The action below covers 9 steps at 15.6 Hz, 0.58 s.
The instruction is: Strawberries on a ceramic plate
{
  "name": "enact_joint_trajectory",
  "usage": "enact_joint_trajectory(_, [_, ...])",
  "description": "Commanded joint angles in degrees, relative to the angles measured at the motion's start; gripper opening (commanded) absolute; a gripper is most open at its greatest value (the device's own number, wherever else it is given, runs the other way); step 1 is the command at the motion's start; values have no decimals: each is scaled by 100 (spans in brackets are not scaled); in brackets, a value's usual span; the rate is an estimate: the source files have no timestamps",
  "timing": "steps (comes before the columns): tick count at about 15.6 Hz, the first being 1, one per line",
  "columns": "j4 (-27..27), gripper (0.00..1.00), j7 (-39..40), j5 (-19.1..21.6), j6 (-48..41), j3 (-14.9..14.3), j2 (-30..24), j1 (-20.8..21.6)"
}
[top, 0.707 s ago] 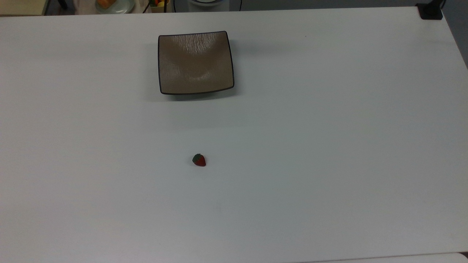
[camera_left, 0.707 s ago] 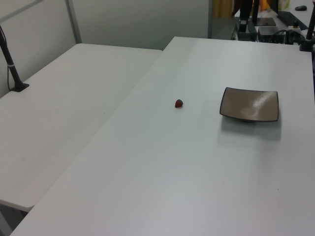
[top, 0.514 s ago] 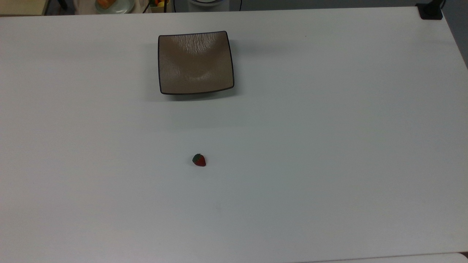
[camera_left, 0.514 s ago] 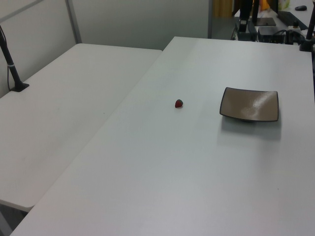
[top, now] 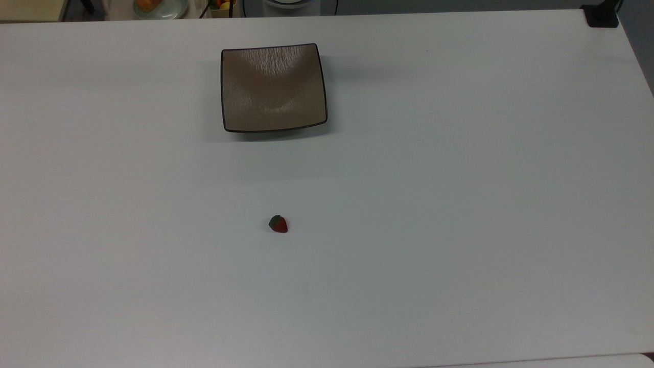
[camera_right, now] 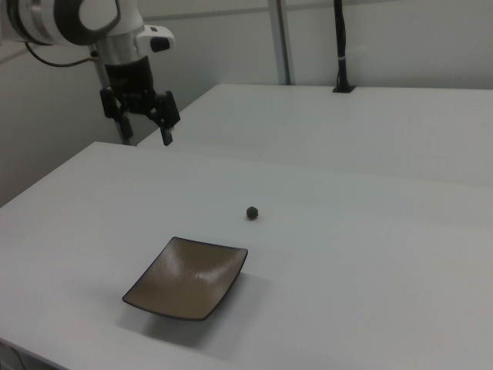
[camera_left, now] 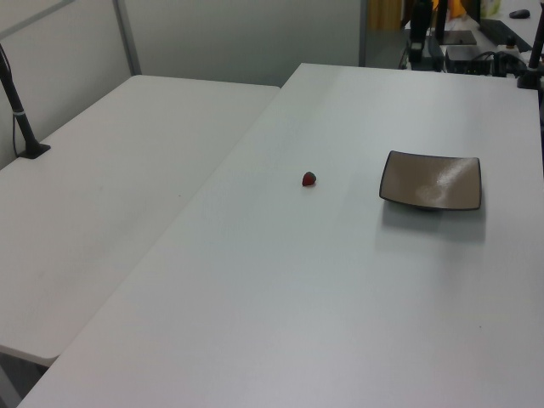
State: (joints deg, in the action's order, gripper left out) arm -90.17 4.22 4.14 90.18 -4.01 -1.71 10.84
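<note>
Round plate (top: 159, 7) w/ orange food cut by top edge.

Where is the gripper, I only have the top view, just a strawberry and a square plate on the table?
Observer: The gripper hangs in the air at the right view's upper left, past the table's far edge.
Operator: Is it open?
Observer: Yes, its fingers stand apart, holding nothing.
Operator: Is it over the strawberry?
Observer: No. The strawberry lies on the table well to the right view's right of it, and the plate sits nearer the camera.
</note>
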Motion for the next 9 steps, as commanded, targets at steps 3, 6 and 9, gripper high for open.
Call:
enact_joint_trajectory(3, [841, 100, 44, 105, 122, -12, 1040, -126])
enact_joint_trajectory(6, [1193, 100, 36, 96, 367, -12, 1558, -240])
enact_joint_trajectory(9, [1203, 100, -17, 105, 911, 6, 1876, -372])
